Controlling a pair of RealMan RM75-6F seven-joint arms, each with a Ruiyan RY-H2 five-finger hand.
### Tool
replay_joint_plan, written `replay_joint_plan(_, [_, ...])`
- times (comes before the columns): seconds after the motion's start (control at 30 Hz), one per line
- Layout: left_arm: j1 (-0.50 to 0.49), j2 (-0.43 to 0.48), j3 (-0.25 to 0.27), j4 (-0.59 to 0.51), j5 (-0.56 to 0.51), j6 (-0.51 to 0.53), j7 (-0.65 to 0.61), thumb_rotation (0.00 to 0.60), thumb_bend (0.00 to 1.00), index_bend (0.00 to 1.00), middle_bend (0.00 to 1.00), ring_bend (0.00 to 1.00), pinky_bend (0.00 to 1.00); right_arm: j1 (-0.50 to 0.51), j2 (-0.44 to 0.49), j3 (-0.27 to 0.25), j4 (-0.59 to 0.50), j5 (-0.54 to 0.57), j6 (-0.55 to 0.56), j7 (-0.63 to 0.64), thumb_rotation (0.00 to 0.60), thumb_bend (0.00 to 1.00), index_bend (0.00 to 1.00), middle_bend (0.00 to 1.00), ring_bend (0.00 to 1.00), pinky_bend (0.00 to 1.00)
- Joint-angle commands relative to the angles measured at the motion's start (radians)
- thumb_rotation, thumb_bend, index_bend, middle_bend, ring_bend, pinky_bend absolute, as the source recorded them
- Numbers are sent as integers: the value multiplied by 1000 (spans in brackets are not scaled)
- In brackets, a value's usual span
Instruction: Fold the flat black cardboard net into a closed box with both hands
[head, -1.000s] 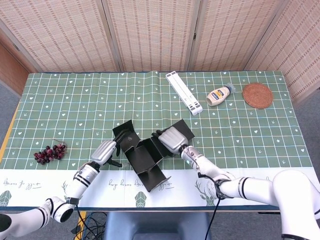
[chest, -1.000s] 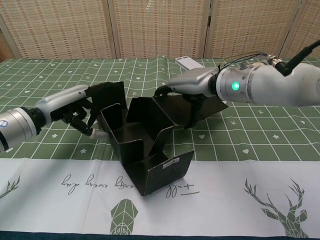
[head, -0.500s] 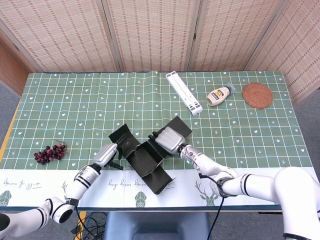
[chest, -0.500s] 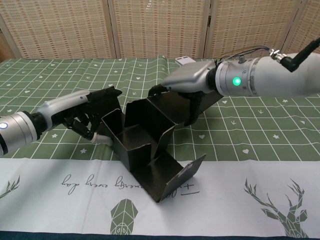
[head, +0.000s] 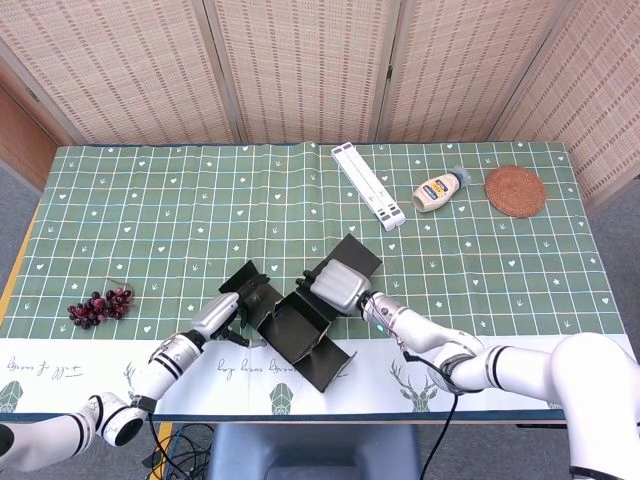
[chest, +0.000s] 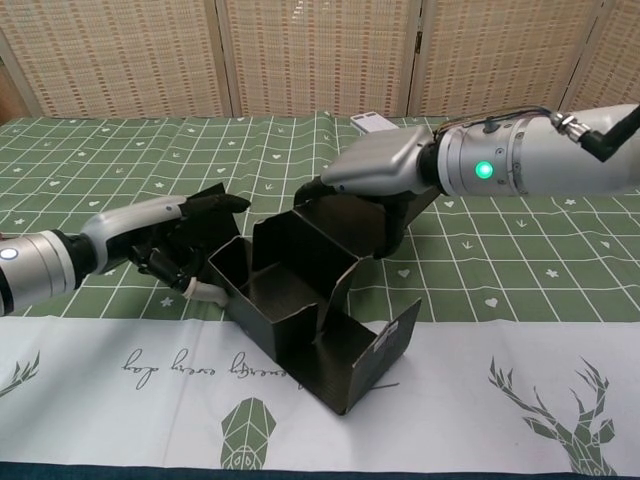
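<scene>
Net: black cardboard net (head: 300, 325) (chest: 300, 305), partly raised into an open tray, near the front edge of the worktop (head: 150, 200), between both hands.
Progress: judged about midway; several side walls standing, inner floor visible from above, top open.
Left to do: far flap (head: 352, 255) lying out flat, near flap (chest: 385, 345) sticking up loose over the white border, left flap (head: 245, 280) not tucked; no lid closed yet.
Long axis: diagonal, from far-left at the left hand to the near flap at the front; open side facing up.
Left hand: left hand (head: 222, 312) (chest: 165, 240) at the left wall and flap, fingers curled against the cardboard; firm grip or mere press, cannot tell.
Right hand: right hand (head: 338, 283) (chest: 375, 175) over the far wall, fingers (chest: 305, 187) hooked down over its top edge, holding it.
Around: grapes (head: 98, 303) well to the left; white strip (head: 368, 185), squeeze bottle (head: 440, 190) and woven coaster (head: 516, 190) at the far side.
</scene>
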Motion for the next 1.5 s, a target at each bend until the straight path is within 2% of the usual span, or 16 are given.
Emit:
replay_joint_plan(0.03, [-3,2,1,-5,-1,-7,-16,600,120,11,0,626,937,2,7,-10,2,-43,3,26,600,301,398,428,855,957])
replay_joint_plan(0.17, [-7,1,3,-6,5,-14,-42,600,120,26,0,626,937,4,11,-19,9,-98,13,54,600,302,427,448,869,973])
replay_joint_plan(0.83, [-35,20,26,-25,41,-47,-175,600,120,73,32,628,936,36,33,-45,39,-273,52,97,600,302,446,460,870,975])
replay_joint_plan(0.97, [-40,20,32,-26,50,-48,-203,600,120,75,34,696,936,47,27,-47,56,-303,59,104,600,302,447,460,870,975])
replay_joint_plan(1.23, [-51,26,42,-24,61,-57,-275,600,120,78,39,638,936,63,11,-65,94,-371,87,142,600,302,450,462,870,975])
replay_joint_plan(1.5, [-64,34,58,-26,83,-63,-377,600,120,109,83,644,936,72,-5,-73,132,-420,126,161,600,302,457,466,870,975])
